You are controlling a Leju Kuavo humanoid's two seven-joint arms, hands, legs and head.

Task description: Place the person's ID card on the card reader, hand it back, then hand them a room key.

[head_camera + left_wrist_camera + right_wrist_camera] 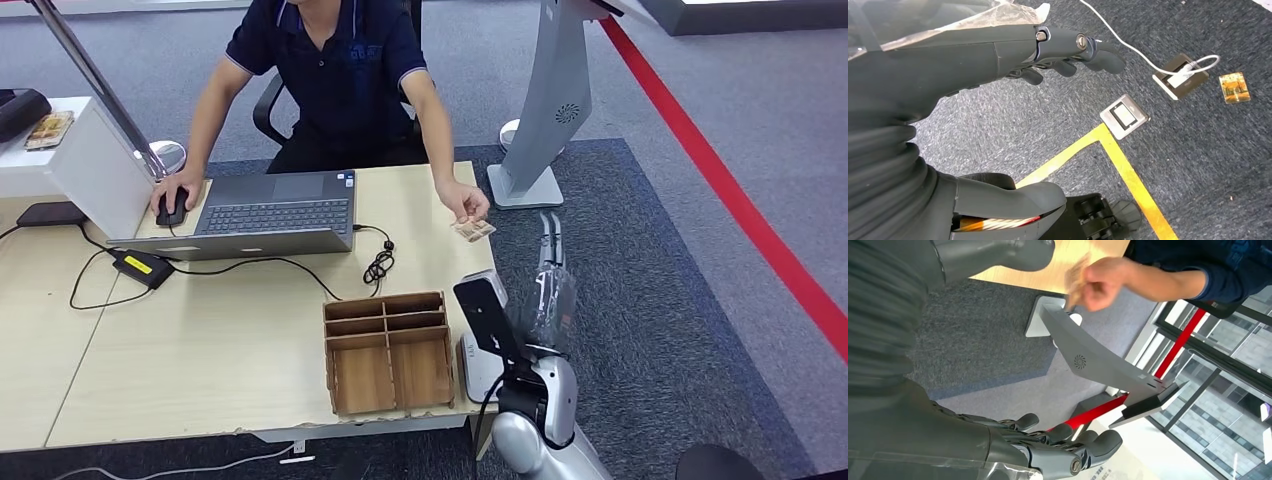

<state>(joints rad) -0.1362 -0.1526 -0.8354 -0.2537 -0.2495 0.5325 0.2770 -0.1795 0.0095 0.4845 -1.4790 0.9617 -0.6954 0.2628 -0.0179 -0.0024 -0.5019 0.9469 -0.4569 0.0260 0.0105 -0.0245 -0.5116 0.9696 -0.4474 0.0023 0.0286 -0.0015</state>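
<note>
A seated person holds a brown patterned card [473, 230] out past the desk's right edge; in the right wrist view the card [1075, 274] is blurred in their fingers. My right hand [548, 268], wrapped in clear plastic, reaches up from below with fingers straight and nothing in it, a short way below and right of the card. The right hand [1048, 447] looks just as bare from the wrist. A white card reader [480, 375] lies at the desk's right edge, partly behind a black panel [487, 318]. My left hand [998, 55] hangs over the floor, fingers apart, holding nothing.
A wooden compartment box [388, 350] stands left of the reader. A laptop [270, 215], mouse, cables and a charger lie further back on the desk. A grey kiosk stand [555, 100] rises beyond my right hand. Floor sockets [1124, 116], yellow tape and a small orange card [1234, 87] lie on the carpet.
</note>
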